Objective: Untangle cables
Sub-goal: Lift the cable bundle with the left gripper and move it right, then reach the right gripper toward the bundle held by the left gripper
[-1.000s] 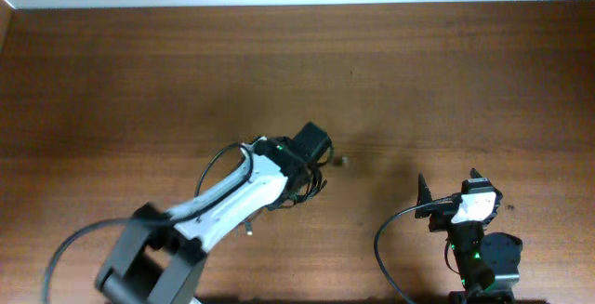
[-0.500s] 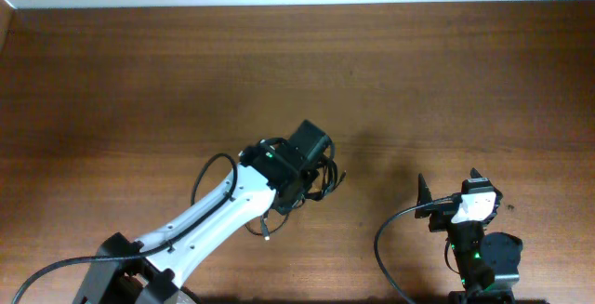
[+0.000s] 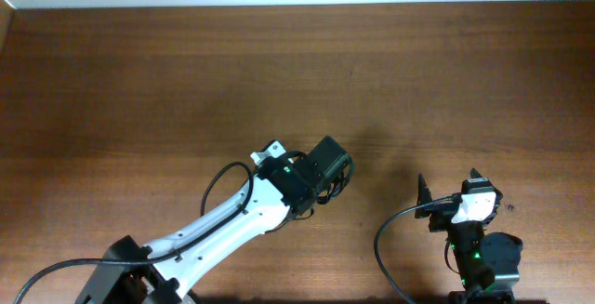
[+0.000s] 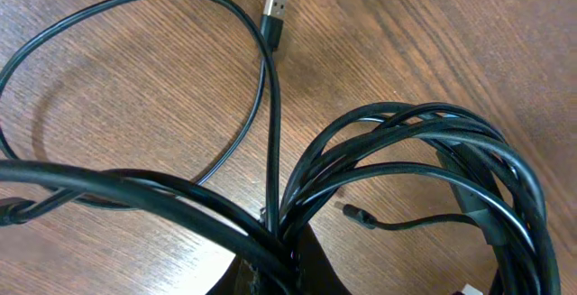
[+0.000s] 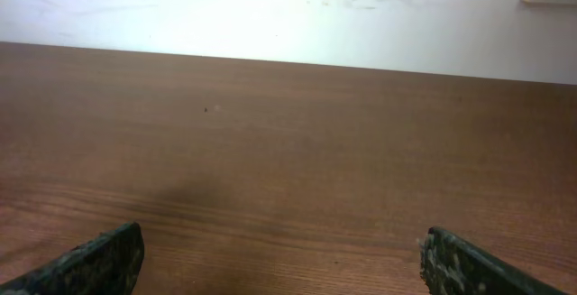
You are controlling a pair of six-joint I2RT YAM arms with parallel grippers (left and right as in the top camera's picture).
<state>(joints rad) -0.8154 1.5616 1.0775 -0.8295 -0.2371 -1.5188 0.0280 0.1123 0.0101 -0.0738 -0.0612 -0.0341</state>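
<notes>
The cables (image 4: 388,164) are a bundle of thin black cords, looped and tangled. In the left wrist view they fan out from my left gripper (image 4: 279,268), which is shut on them. One cord ends in a silver USB plug (image 4: 274,8) lying on the wood; a small plug (image 4: 353,214) lies under the loops. In the overhead view the bundle (image 3: 337,181) shows only partly beneath the left gripper (image 3: 325,169). My right gripper (image 3: 448,186) is open and empty at the front right, fingers spread wide in the right wrist view (image 5: 279,259).
The brown wooden table (image 3: 418,81) fills the view, with a white wall (image 5: 270,6) behind its far edge. A thick black robot cable (image 3: 386,248) curves beside the right arm base.
My left arm has swung to the right and slightly up, carrying the cable bundle with it. The right arm has not moved.
</notes>
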